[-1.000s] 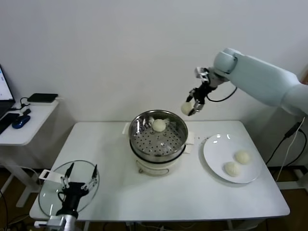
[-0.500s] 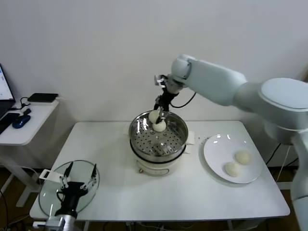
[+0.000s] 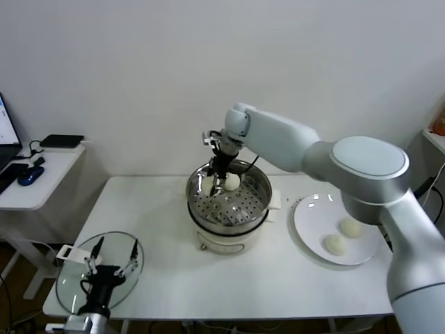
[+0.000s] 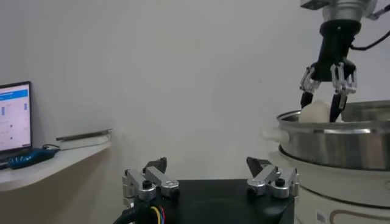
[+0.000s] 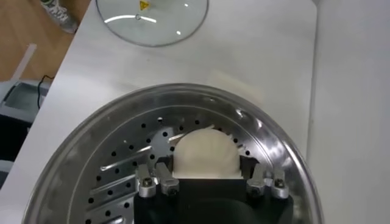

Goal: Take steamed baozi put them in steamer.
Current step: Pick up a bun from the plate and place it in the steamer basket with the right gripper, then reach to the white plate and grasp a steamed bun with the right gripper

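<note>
Now the right hand (image 3: pixel 217 179) sits inside the steamer (image 3: pixel 229 205) basket, just left of its middle, centre of the head frame; a second ago it hung high in the upper right with a bun, well clear of the basket, and half a second ago it stood over the back rim. So the carry is done and the arm has swung across and down into the basket. Right wrist view shows the carried baozi (image 5: pixel 206 154) between the fingers (image 5: pixel 152 181), low over the perforated floor; I cannot tell whether it touches the metal. The hand grips the bun, the fingers still closed on it, so release has not started yet. Another baozi (image 3: pixel 231 182) already lies at the back of the basket, just beside the hand. Two more baozi (image 3: pixel 343 235) wait on the white plate (image 3: pixel 309 223), right of the steamer on the desk (image 3: pixel 278 278). Judgement: second of four is about placed, half the job left. Left hand (image 4: pixel 210 181) is parked lower left of the head frame over the glass lid (image 3: pixel 73 275), fingers spread, holding nothing.
</note>
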Controlling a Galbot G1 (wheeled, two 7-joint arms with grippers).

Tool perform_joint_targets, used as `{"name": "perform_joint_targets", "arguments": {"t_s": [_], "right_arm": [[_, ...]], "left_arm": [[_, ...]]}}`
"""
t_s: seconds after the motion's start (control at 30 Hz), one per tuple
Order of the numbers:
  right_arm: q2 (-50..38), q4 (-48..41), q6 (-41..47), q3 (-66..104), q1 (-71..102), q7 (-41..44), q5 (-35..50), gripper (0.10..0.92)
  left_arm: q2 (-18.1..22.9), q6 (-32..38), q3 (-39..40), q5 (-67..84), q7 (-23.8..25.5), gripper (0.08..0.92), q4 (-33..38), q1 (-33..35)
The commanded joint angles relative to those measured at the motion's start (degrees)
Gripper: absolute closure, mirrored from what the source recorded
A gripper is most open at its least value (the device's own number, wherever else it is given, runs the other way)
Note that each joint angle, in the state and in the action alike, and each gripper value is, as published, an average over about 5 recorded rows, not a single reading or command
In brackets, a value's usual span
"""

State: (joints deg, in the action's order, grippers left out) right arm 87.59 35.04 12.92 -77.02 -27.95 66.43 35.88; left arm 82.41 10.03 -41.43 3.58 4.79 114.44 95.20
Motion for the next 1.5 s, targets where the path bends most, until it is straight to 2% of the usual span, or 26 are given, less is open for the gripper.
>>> {"name": "perform_joint_targets", "arguments": {"t_s": [0.03, 0.7, 0.9, 1.03, 1.2, 1.5], "right_arm": [[1.84, -1.89, 0.25, 1.72, 2.64, -0.3, -2.06, 0.325], [2.25, -2.68, -0.69, 2.86, 4.12, -0.21, -4.18, 0.302], [2.68, -3.2, -1.34, 2.97, 3.91, 0.21, -4.48, 0.221], [1.76, -2.35, -1.46, 2.9, 2.85, 1.2, -4.34, 0.204], [-2.33, 2.45, -2.58, 0.42, -1.68, 3.12, -1.87, 0.202], [-13.8, 18.14, -6.59, -9.82, -16.53, 6.78, 5.13, 0.203]], "left_arm": [[0.01, 0.11, -0.03, 0.09, -0.02, 0.177, -0.15, 0.11], [0.19, 0.02, 0.1, 0.21, 0.02, 0.177, 0.27, 0.33], [0.17, 0.15, 0.17, 0.22, 0.01, 0.177, 0.02, 0.38], [0.17, -0.04, 0.15, 0.8, 0.0, 0.177, 0.09, 0.38], [0.17, -0.29, -0.01, 1.56, 0.01, 0.177, 0.2, 0.47], [0.14, -1.12, 0.06, 2.2, 0.1, 0.177, 0.12, -0.09]]}}
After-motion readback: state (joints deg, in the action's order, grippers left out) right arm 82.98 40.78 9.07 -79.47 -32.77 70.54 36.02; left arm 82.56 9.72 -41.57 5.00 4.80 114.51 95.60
